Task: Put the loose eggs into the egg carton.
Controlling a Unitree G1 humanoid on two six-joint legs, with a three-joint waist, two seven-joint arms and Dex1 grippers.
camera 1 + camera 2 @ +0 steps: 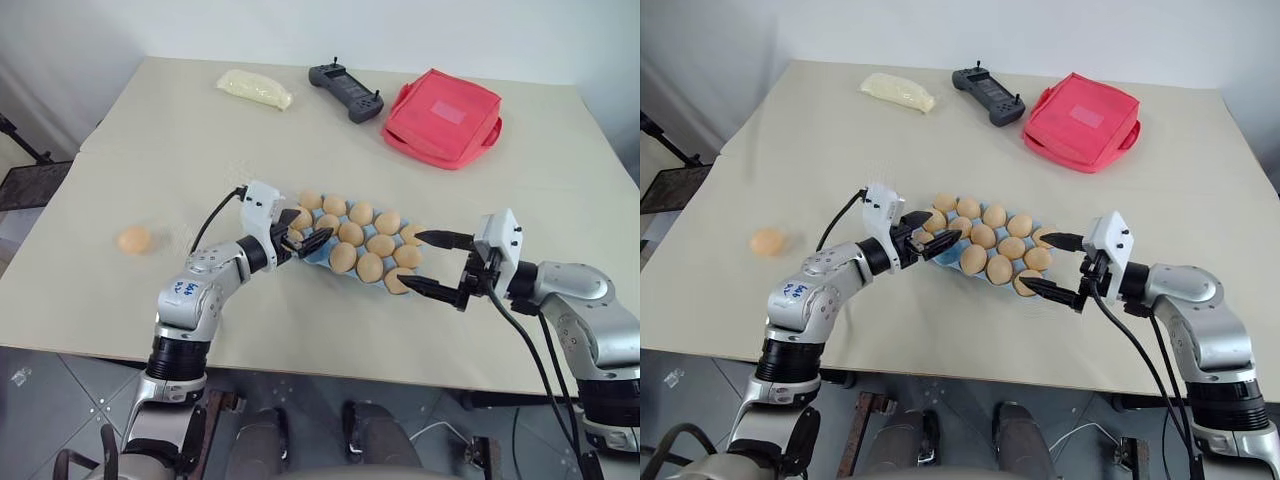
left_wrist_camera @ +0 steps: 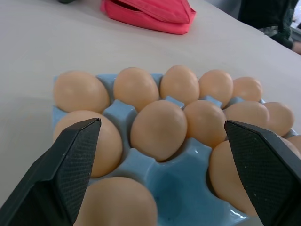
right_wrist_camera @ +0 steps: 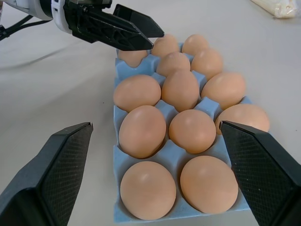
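The light blue egg carton lies mid-table, holding several tan-orange eggs. One loose egg rests alone on the table, far to the left of the carton. My left gripper is open at the carton's left end, its fingers spread over the nearest cups, gripping nothing. A bare blue hollow shows between them. My right gripper is open at the carton's right end, with its fingers on either side of that end and nothing in them.
At the table's far side lie a pale yellow packet, a black controller and a red fabric pouch. The near table edge runs just below both arms.
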